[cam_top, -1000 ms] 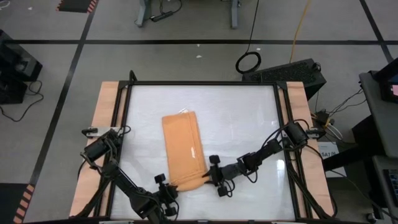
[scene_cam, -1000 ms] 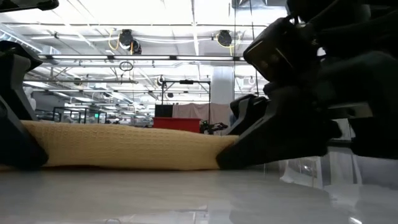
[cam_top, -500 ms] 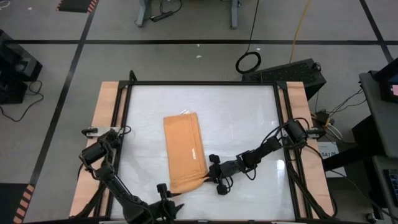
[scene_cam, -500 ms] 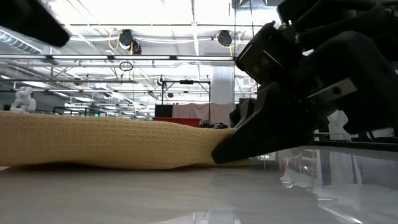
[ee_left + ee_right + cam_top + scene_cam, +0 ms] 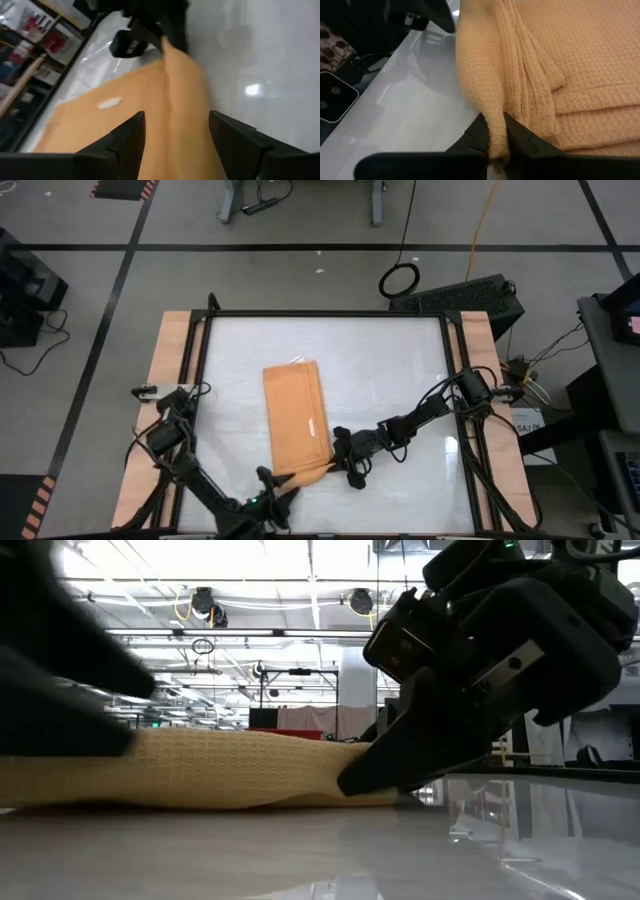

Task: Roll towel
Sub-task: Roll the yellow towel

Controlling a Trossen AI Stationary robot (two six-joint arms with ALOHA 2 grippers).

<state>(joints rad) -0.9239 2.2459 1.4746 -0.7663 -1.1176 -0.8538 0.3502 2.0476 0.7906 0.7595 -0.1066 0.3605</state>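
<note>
The orange-tan towel (image 5: 296, 418) lies flat and lengthwise on the white tabletop (image 5: 390, 370), with its near end bunched and raised. It shows as a low ridge in the low view (image 5: 200, 770). Its white tag (image 5: 109, 103) shows in the left wrist view. My right gripper (image 5: 335, 463) is shut on the towel's near right corner. My left gripper (image 5: 282, 486) is open at the towel's near left corner, and the raised towel ridge (image 5: 182, 95) runs on between its fingers. My right gripper pinches the bunched near right corner of the towel (image 5: 496, 125) between its two fingers, a fold of several layers. The fingers come in low from the table's right (image 5: 345, 785). The corner is raised a little, and the rest of the towel lies on the table. I cannot tell whether my left gripper touches the towel.
A black frame (image 5: 205, 380) and wooden side strips border the tabletop. There is bare white surface to the right of the towel and beyond its far end. Cables and a black box (image 5: 470, 292) lie on the floor past the far right corner.
My left gripper drew back toward the table's near edge, away from the towel, then came forward again to the towel's near left corner. My right gripper has stayed in about the same place with the corner it holds. The towel's near end stays bunched.
</note>
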